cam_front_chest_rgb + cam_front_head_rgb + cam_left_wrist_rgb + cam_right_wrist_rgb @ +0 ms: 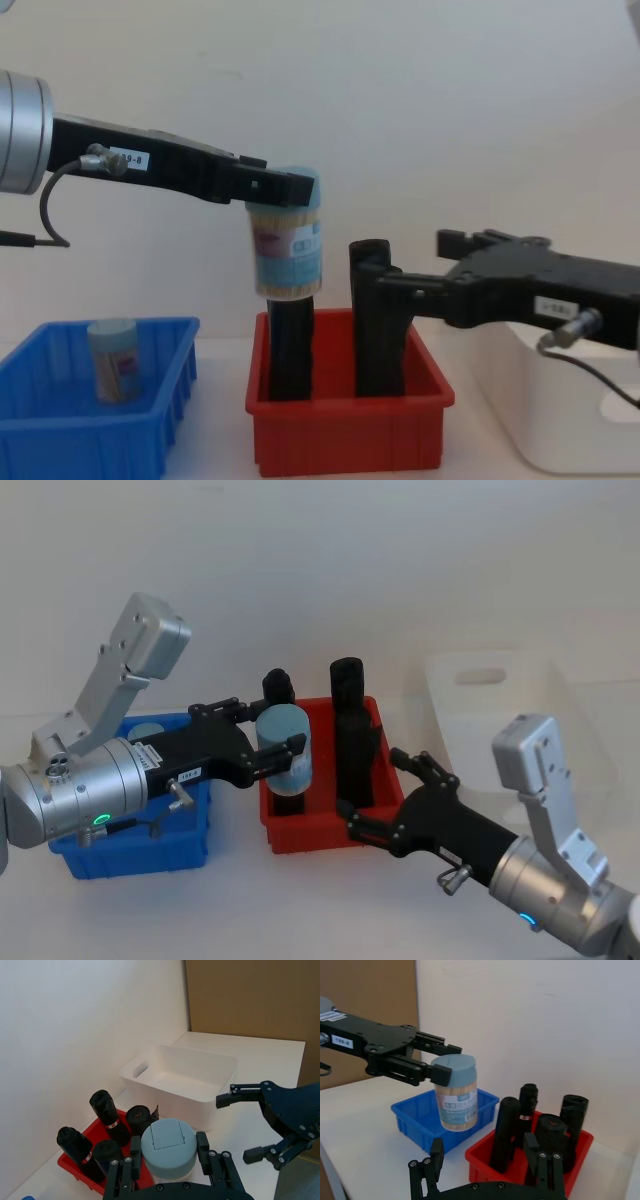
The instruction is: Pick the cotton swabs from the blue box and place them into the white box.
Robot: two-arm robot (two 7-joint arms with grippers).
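- On the bench point(260, 1060), a smooth matte white top, nothing has reached its goal yet, by my reading: the task is in its first carry.
- The white box point(175, 1102) is a glossy plastic tub with rounded corners and an oval handle cutout. Its inside looks bare, so no swabs are delivered.
- The red bin point(350, 435) sits between the two boxes, plain-walled hard plastic, holding tall black tubes point(350, 710) with a dull finish.
- The blue box point(90, 440) is low, bright and ribbed on its sides, on the robot's left.
- The left tool point(272, 730) is clamped on one tub by the lid, holding it upright in the air above the red bin, roughly midway to the white box.
- The right tool point(234, 1129) hovers by the red bin with its fingers spread wide and nothing in them.
- The held tub point(288, 255) is a clear cylinder with a pale blue lid, a pink-white label and tan sticks inside.
- A second tub point(113, 358) stands in the blue box, so at least that one is left to move after this one.
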